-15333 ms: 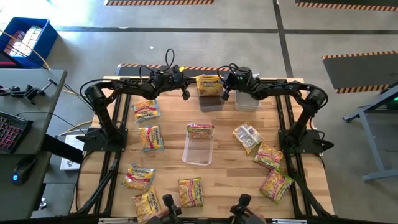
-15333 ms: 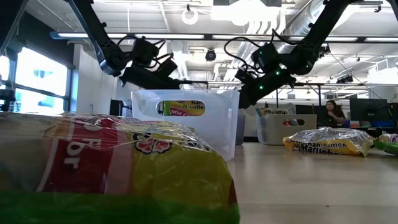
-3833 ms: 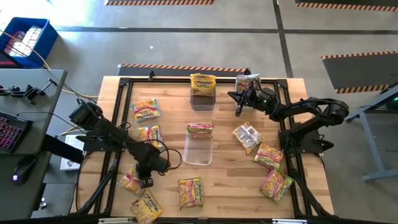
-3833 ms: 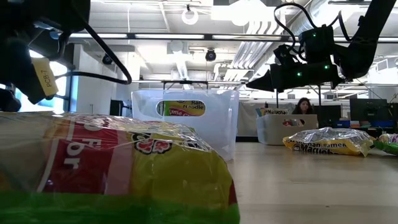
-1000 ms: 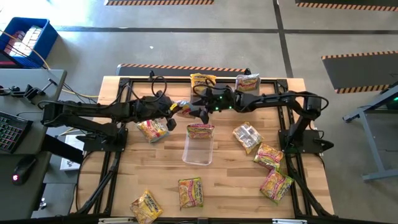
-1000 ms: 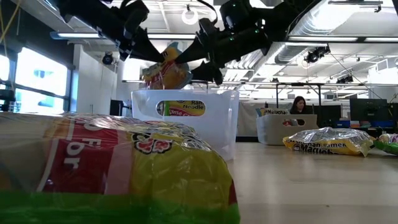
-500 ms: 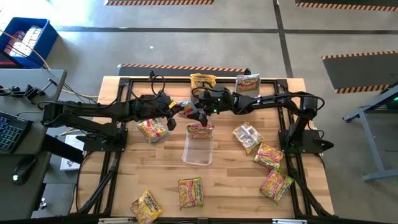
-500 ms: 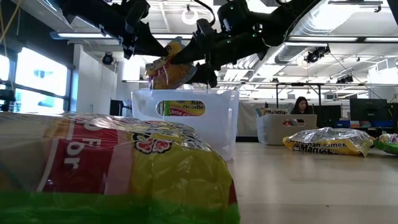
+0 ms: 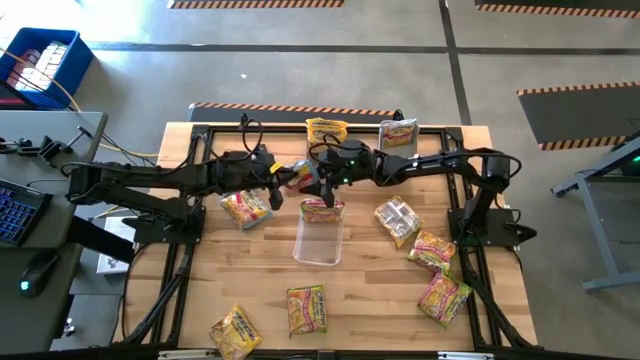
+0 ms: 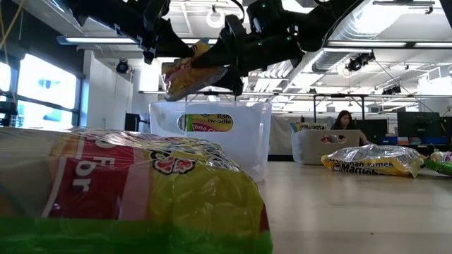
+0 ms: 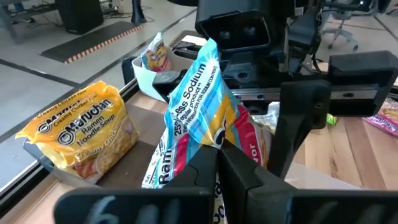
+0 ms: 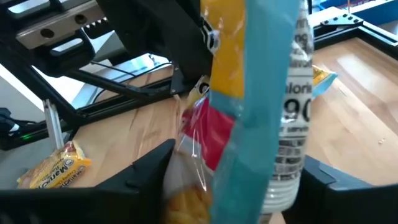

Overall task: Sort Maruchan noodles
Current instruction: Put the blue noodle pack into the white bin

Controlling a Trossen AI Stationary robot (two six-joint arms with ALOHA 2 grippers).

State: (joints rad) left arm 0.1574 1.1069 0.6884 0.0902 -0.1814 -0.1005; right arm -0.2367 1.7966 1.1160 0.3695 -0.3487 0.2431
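Observation:
One Maruchan noodles packet (image 9: 300,175), blue, red and yellow, hangs in the air over the table's far middle between my two grippers. My left gripper (image 9: 283,178) is shut on it from the left. My right gripper (image 9: 315,178) comes from the right, and its two fingers (image 12: 149,171) stand on either side of the packet's other end (image 12: 261,124). Just below, another packet (image 9: 322,210) leans on the far end of a clear bin (image 9: 320,240). My left gripper pinches one end of the packet (image 11: 202,146) between its two fingers, coming nearly level from the table's left. The packet is lifted clear and slants up away from the fingers toward my right gripper. My right gripper's fingers lie close along both faces of the packet; whether they touch it I cannot tell.
Two bins with packets (image 9: 326,135) (image 9: 398,135) stand at the far edge. Loose packets lie at the left (image 9: 245,208), at the right (image 9: 398,220) (image 9: 432,250) (image 9: 443,297) and near the front edge (image 9: 307,308) (image 9: 235,332).
The packet in my left gripper has tipped from near upright to a flatter slant, its free end swinging toward my right gripper. My right gripper has edged toward the table's left, so the packet's end now reaches farther in between its fingers.

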